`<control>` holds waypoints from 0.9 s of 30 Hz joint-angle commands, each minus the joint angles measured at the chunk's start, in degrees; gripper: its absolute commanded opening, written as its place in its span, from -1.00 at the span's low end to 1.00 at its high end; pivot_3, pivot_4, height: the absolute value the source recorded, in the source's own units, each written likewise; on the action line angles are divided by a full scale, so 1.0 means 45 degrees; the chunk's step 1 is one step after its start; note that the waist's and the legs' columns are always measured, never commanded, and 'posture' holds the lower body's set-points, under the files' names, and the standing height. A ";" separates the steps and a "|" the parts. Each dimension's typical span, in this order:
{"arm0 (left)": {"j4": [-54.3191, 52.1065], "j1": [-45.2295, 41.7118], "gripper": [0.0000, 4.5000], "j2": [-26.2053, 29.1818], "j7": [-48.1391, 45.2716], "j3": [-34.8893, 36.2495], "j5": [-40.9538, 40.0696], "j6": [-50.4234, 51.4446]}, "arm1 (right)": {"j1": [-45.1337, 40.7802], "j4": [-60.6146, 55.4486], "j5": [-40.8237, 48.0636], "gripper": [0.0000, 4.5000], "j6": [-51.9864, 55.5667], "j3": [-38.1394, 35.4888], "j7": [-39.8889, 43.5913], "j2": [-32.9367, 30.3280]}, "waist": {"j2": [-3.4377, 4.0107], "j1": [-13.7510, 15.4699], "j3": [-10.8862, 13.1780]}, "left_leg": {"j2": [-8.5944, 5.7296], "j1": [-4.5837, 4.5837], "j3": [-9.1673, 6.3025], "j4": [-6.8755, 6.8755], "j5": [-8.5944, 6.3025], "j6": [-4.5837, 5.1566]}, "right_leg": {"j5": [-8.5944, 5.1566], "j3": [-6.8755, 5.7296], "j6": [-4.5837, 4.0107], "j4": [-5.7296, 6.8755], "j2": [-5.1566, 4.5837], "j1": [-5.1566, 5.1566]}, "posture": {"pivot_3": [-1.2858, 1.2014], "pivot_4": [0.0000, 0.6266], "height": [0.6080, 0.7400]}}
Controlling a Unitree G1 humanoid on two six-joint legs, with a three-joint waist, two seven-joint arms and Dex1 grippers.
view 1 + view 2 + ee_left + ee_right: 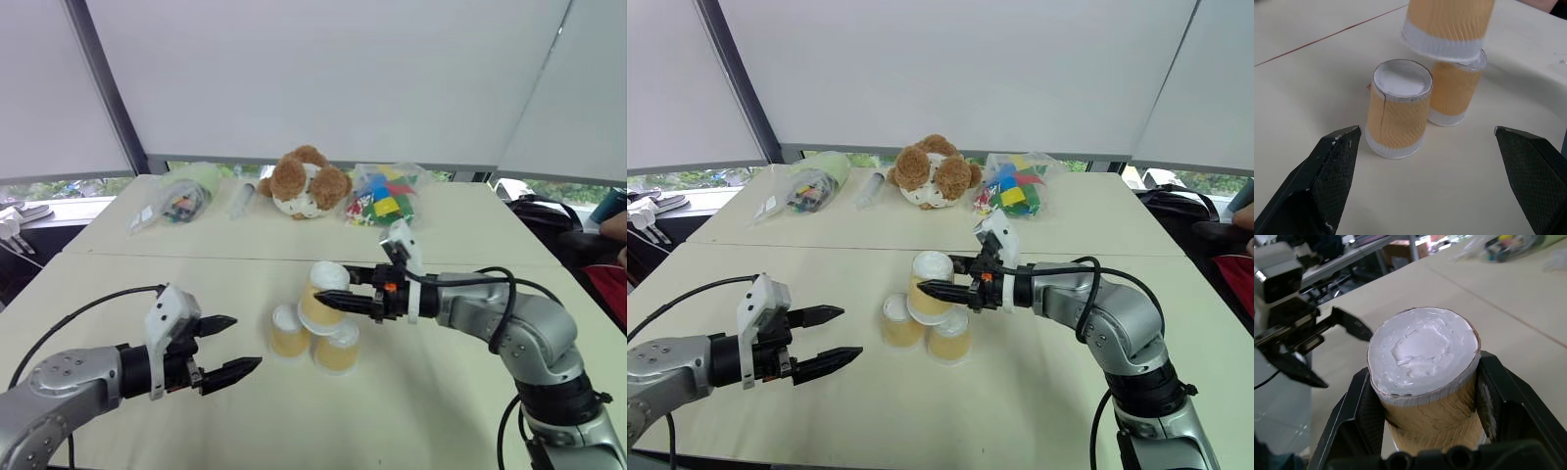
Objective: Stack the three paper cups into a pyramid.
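Right gripper (333, 303) has its jaws clamped on the sides of the top cup (323, 294), white bottom facing up, one black finger pressed to each flank in the right wrist view. That cup hangs tilted just above the gap between the two base cups; whether its rim touches them I cannot tell. Near base cup (337, 350) and left base cup (288, 331) stand upside down side by side on the table (441, 411), touching or nearly so. Left gripper (235, 348) has its jaws spread wide with nothing between them, pointing at the base pair from the left, near but apart. Far back sit a teddy bear (306, 183), a bag of colourful blocks (384, 196) and another bag (176, 199).
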 commanded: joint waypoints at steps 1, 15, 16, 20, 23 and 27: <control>-0.0314 -0.0014 1.00 -0.0076 0.0112 -0.0058 0.0121 -0.0338 | -0.0015 -0.0460 -0.0011 -0.05 -0.0213 0.0090 0.0132 -0.0023 | 0.0000 -0.0002 0.0000 | 0.0000 0.0000 0.0000 -0.0001 0.0000 0.0000 | 0.0000 0.0000 -0.0001 0.0000 0.0000 0.0000 | 0.03 -0.52 1.00; -0.0455 0.0003 1.00 -0.0270 0.0339 -0.0492 0.0278 -0.0523 | -0.0253 0.0084 -0.1060 -0.05 -0.1043 0.0582 0.0797 -0.0263 | 0.0000 -0.0001 0.0000 | -0.0001 0.0000 0.0002 0.0001 0.0000 0.0000 | -0.0001 0.0000 -0.0002 0.0000 0.0000 0.0000 | 0.03 -0.52 1.00; -0.0455 -0.0002 1.00 -0.0283 0.0344 -0.0517 0.0296 -0.0532 | -0.0280 0.0087 -0.1074 -0.05 -0.1030 0.0568 0.0816 -0.0257 | 0.0000 0.0000 0.0000 | -0.0001 0.0001 0.0001 0.0000 0.0000 0.0000 | -0.0001 0.0000 -0.0003 0.0000 0.0000 0.0000 | 0.03 -0.52 1.00; -0.0412 -0.0091 1.00 -0.0338 0.0398 -0.0640 0.0364 -0.0581 | -0.0478 0.0215 -0.1208 -0.05 -0.1038 0.0569 0.0818 -0.0184 | 0.0000 -0.0001 0.0000 | -0.0001 0.0000 0.0001 0.0000 0.0000 0.0000 | -0.0001 0.0000 -0.0002 0.0000 0.0000 -0.0001 | 0.03 -0.52 1.00; -0.0399 -0.0157 1.00 -0.0385 0.0439 -0.0721 0.0400 -0.0589 | -0.0597 0.0346 -0.1344 -0.05 -0.1067 0.0644 0.0881 -0.0126 | 0.0000 0.0000 0.0000 | -0.0001 0.0001 0.0001 0.0000 0.0000 0.0000 | -0.0002 0.0000 -0.0003 0.0000 0.0000 -0.0001 | 0.03 -0.52 1.00; -0.0401 -0.0162 1.00 -0.0457 0.0498 -0.0773 0.0479 -0.0606 | -0.0568 0.0436 -0.1557 -0.05 -0.1138 0.0881 0.0998 -0.0094 | 0.0000 -0.0001 0.0000 | -0.0001 0.0001 0.0001 -0.0006 0.0000 0.0000 | -0.0002 0.0001 -0.0004 0.0000 0.0000 -0.0003 | 0.03 -0.52 1.00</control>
